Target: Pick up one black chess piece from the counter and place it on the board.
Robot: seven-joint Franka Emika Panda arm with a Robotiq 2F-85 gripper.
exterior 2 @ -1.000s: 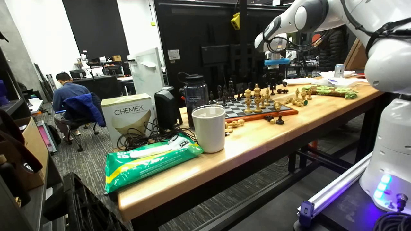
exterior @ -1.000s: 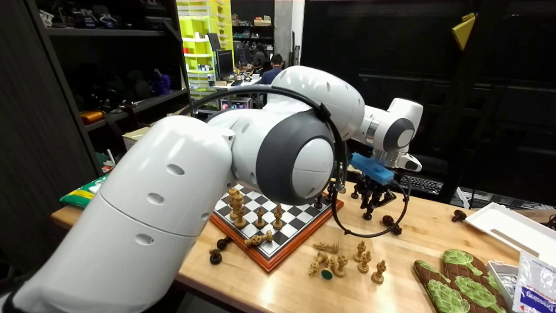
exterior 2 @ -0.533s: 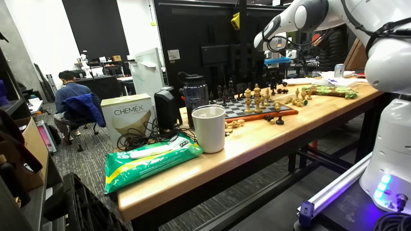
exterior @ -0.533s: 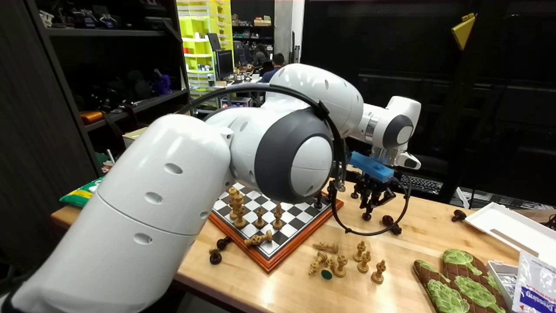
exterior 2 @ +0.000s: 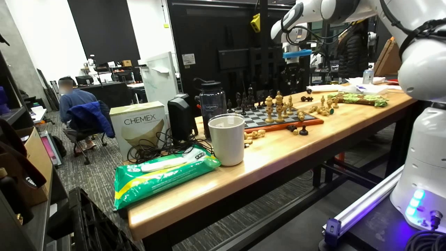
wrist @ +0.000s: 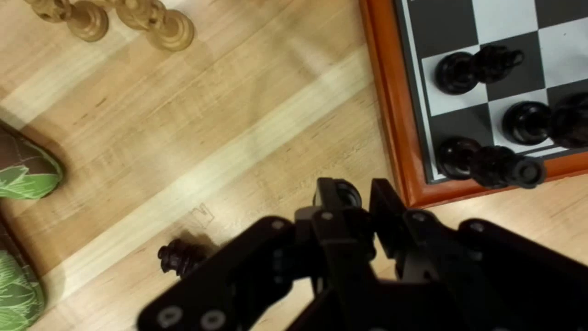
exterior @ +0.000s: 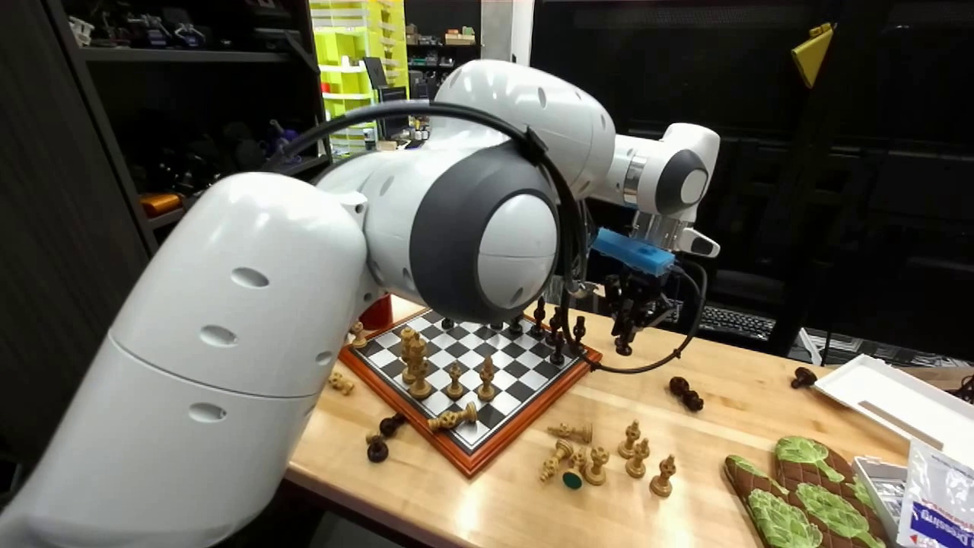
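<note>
Wooden counter (exterior: 506,508) beneath board (exterior: 533,412), pale chess pieces (exterior: 663,479), cup (exterior 2: 226,144)

A pale cup (exterior 2: 226,144) stands just beside a green packet (exterior 2: 167,178), near a Chemex box (exterior 2: 139,122).

Held clear of the counter (exterior: 494,510), the black chess piece (exterior: 624,348) hangs roughly upright with its round, dark foot downward (the head is hidden, so its kind cannot be told), and in the wrist view that foot shows near a corner of the board (exterior: 533,409). The board, black-and-white checks inside a wide reddish-brown wooden frame, lies flat and slantwise to the grain of the counter. The counter itself is long, light-tan wood, smooth on top and straight along its front edge.
</note>
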